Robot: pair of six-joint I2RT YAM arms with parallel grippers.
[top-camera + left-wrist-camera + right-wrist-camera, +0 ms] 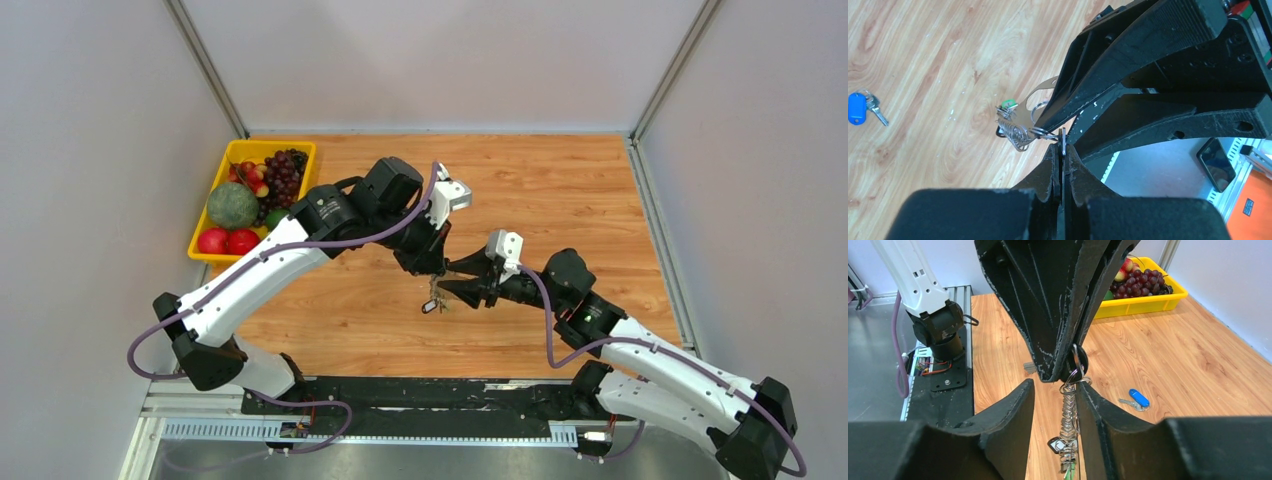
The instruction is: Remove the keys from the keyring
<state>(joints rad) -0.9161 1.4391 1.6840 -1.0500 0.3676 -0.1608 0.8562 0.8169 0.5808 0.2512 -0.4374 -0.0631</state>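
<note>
While the left fingers (1047,172) clench the keyring (1024,109), it hangs between the parted right fingers (1010,420).

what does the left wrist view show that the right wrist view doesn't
Only the left wrist view: a dark phone-like slab beyond the table edge, and a flat silver tab in the bunch.

Only the right wrist view: the yellow tray with grapes, and the left arm's base.

Both: the blue-tagged key lying apart on the wooden table, and the keyring hanging from the closed left fingers, flanked by the right fingers.
</note>
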